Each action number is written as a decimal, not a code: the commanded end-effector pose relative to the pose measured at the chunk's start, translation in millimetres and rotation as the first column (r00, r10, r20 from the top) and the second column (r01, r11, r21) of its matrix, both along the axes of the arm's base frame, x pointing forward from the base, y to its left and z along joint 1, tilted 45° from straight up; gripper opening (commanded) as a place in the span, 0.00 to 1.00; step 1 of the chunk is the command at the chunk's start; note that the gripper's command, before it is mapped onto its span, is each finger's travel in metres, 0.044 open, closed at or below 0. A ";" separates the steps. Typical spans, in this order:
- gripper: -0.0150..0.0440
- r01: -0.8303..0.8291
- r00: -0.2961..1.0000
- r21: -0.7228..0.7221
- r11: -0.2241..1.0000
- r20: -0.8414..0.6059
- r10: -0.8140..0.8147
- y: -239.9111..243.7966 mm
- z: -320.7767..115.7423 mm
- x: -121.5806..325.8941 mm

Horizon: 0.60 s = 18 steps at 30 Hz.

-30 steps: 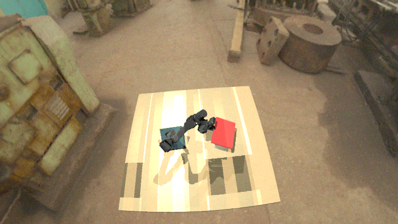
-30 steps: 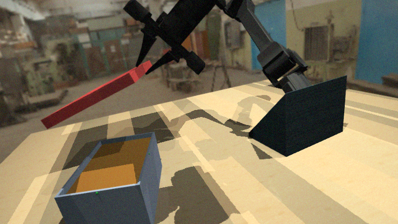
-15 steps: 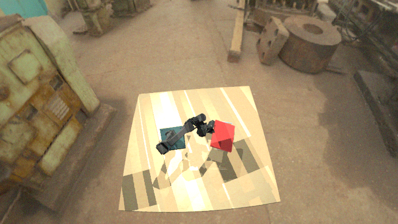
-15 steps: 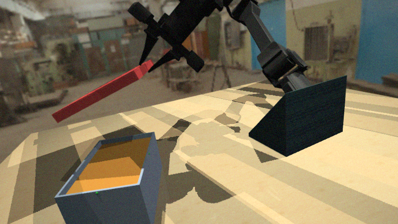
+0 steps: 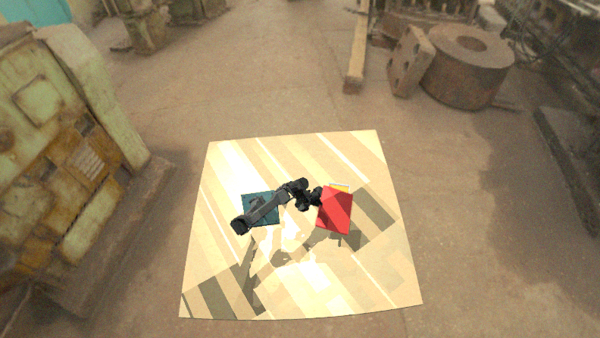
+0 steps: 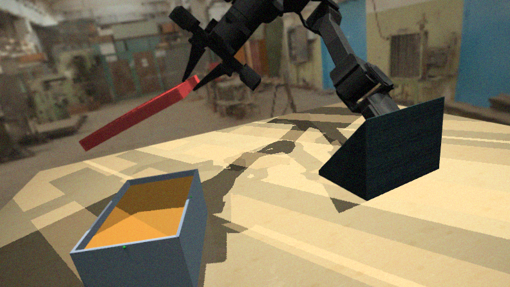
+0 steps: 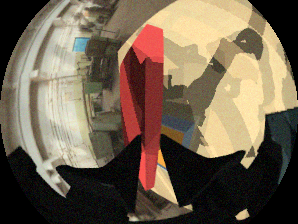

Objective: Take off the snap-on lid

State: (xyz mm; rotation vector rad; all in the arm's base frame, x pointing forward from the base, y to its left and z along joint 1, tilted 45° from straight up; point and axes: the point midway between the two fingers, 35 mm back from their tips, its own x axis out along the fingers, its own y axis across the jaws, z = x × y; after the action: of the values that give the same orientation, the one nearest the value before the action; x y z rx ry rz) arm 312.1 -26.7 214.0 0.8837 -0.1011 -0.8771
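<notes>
The red lid (image 5: 335, 211) (image 6: 135, 119) (image 7: 154, 90) is in the air above the table (image 6: 321, 246), tilted, with its far end lower than the end at the fingers. My gripper (image 6: 188, 84) (image 7: 150, 137) is shut on the lid at its raised end. The grey-blue storage box (image 6: 142, 265) stands upright and open on the table, with its orange-yellow inside showing. In the wrist view part of the box (image 7: 177, 123) shows behind the lid. In the top view the lid hides most of the box, and only its back rim (image 5: 339, 184) and a yellow strip show.
A dark teal wedge-shaped block (image 5: 273, 217) (image 6: 403, 149) (image 7: 281, 145) is by the arm's base, away from the box. The arm reaches over it. Patterned light and shadows cross the table. Machinery stands on the floor beyond the table edges.
</notes>
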 end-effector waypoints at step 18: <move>0.25 -0.008 1.000 0.000 1.000 -0.001 0.008 -25.8 28.3 -19.4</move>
State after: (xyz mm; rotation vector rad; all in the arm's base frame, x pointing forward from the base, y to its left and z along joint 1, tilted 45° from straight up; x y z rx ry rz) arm 295.7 -49.4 235.8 0.8795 -0.0978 -0.8799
